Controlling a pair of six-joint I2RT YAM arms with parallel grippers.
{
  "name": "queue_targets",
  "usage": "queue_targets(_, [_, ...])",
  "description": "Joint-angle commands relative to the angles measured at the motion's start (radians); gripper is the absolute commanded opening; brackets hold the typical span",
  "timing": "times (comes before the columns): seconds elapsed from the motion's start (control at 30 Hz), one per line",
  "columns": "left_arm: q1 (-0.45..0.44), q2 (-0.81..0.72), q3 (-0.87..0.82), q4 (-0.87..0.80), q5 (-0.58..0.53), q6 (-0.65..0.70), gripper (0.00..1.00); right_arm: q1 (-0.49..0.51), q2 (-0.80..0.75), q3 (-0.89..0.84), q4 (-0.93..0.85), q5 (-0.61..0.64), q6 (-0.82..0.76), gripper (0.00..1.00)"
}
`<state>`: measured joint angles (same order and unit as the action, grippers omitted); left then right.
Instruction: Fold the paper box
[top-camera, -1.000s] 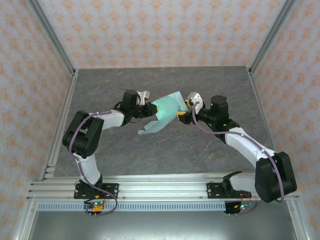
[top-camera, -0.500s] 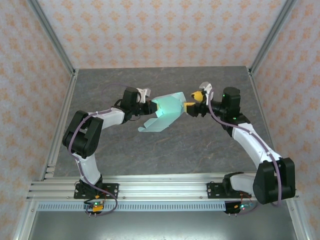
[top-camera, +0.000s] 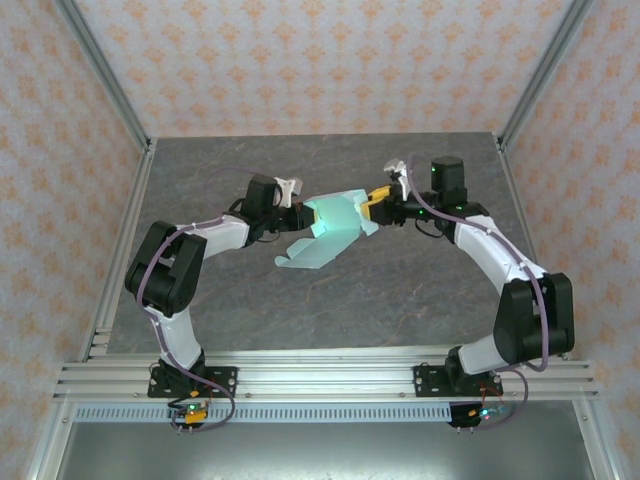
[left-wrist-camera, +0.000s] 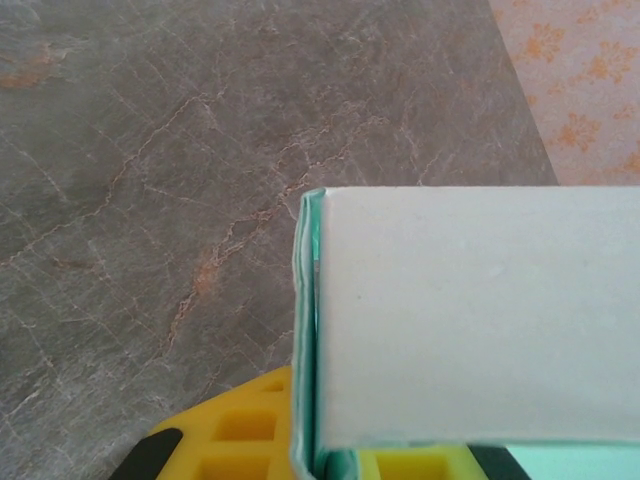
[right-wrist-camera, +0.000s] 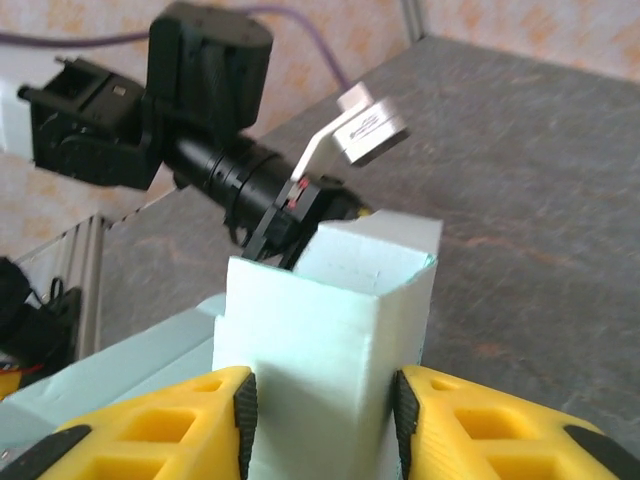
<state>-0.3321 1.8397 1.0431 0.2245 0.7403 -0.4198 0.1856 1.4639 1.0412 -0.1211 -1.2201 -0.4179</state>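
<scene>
Fingers (right-wrist-camera: 150, 430) of the right gripper (right-wrist-camera: 320, 405) were part open at the right end of the paper box (right-wrist-camera: 330, 330); the left gripper (top-camera: 297, 212) pinched its left end, over the table (top-camera: 400, 300). A soft squeeze looked best, so its walls would not crush.

Pale wallpaper (top-camera: 300, 60) with orange flower motifs wrapping round three sides, grey marbled tabletop (top-camera: 330, 310) lying under soft even light, silver metal posts (top-camera: 102, 65) slanting up the back corners, slotted rail (top-camera: 320, 375) running along the near edge, dull steel sheet (top-camera: 320, 450) showing below.
</scene>
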Motion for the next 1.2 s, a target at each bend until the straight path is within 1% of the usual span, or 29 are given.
queue_targets(0.0, [0.002,-0.025,0.041,-0.005,0.033,0.007,0.0,0.031,0.021,0.042,-0.119,-0.04,-0.114,0.38])
queue_targets(0.03, [0.0,-0.026,0.041,-0.004,0.031,0.006,0.0,0.04,0.028,0.039,-0.097,-0.02,-0.097,0.35])
queue_targets(0.13, [-0.007,-0.038,0.033,-0.007,0.013,0.009,0.0,0.074,0.029,0.011,0.019,0.075,-0.016,0.32])
queue_targets(0.2, [-0.008,-0.044,0.025,-0.005,-0.001,0.013,0.0,0.098,0.017,-0.023,0.117,0.173,0.058,0.32])
queue_targets(0.27, [-0.008,-0.05,0.018,-0.007,-0.02,0.003,0.0,0.122,-0.003,-0.068,0.225,0.304,0.133,0.33])
queue_targets(0.33, [-0.008,-0.059,0.008,-0.006,-0.057,-0.02,0.0,0.147,-0.023,-0.107,0.294,0.426,0.172,0.34])
queue_targets(0.37, [-0.008,-0.064,0.003,-0.004,-0.074,-0.033,0.0,0.162,-0.027,-0.125,0.318,0.469,0.175,0.35])
queue_targets(0.43, [-0.008,-0.068,-0.007,0.004,-0.104,-0.054,0.0,0.187,-0.025,-0.146,0.343,0.519,0.168,0.35])
queue_targets(0.53, [-0.009,-0.079,-0.015,0.0,-0.154,-0.075,0.0,0.221,-0.006,-0.171,0.356,0.623,0.144,0.44])
queue_targets(0.57, [-0.008,-0.085,-0.021,-0.001,-0.17,-0.08,0.0,0.233,0.002,-0.173,0.356,0.665,0.133,0.45])
queue_targets(0.7, [-0.013,-0.108,-0.048,0.003,-0.235,-0.091,0.0,0.257,0.025,-0.179,0.391,0.792,0.134,0.46])
queue_targets(0.8, [-0.023,-0.129,-0.07,-0.013,-0.316,-0.101,0.0,0.282,0.044,-0.164,0.394,0.929,0.129,0.46])
queue_targets(0.87, [-0.031,-0.143,-0.097,0.003,-0.366,-0.109,0.0,0.299,0.061,-0.148,0.388,0.995,0.114,0.46])
queue_targets(0.9, [-0.033,-0.145,-0.109,0.018,-0.379,-0.138,0.0,0.301,0.071,-0.143,0.389,1.011,0.114,0.46])
queue_targets(0.97, [-0.04,-0.15,-0.123,0.035,-0.404,-0.152,0.0,0.308,0.093,-0.14,0.413,1.045,0.122,0.45])
queue_targets(1.13, [-0.083,-0.165,-0.111,-0.018,-0.498,-0.153,0.0,0.351,0.154,-0.107,0.451,1.159,0.119,0.45])
queue_targets(1.17, [-0.096,-0.167,-0.108,-0.029,-0.523,-0.151,0.0,0.358,0.173,-0.09,0.457,1.194,0.14,0.45])
